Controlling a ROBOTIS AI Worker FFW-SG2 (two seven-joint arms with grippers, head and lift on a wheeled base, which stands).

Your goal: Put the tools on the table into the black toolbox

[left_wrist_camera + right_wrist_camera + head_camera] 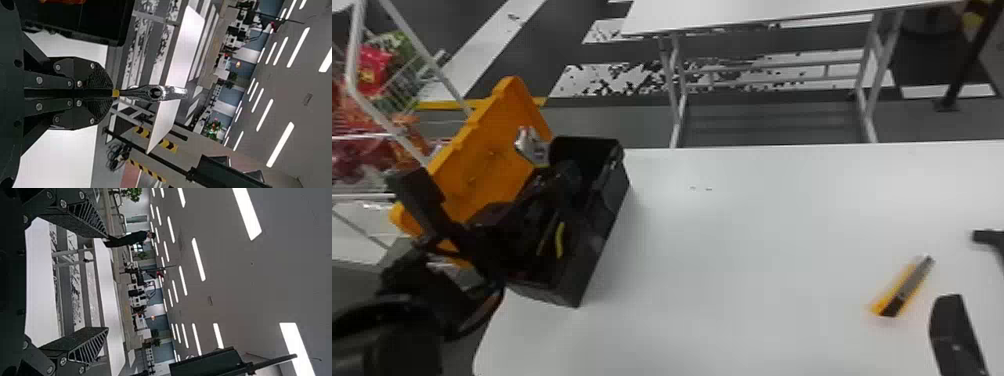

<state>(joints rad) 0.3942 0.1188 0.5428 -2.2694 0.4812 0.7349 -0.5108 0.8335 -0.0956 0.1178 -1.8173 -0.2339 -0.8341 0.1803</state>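
- The left gripper (114,93) has its fingers pressed together on the metal tool (168,93), at the middle of the left wrist view.
- That tool looks stiff, fairly heavy towards its bare head and probably slippery there; the handle end is the sound place to hold it.
- It points straight out past the fingertips, head foremost, its long axis in line with them.
- The cutter (902,290) lies on the tabletop (757,225), lower right of the head view, its long axis slanting from lower left to upper right.
- It should be light and rigid; best taken across the middle of its body.
- The right gripper (107,282) has its fingers spread, near the cutter.
- The toolbox (602,235) stands open at left of the head view.
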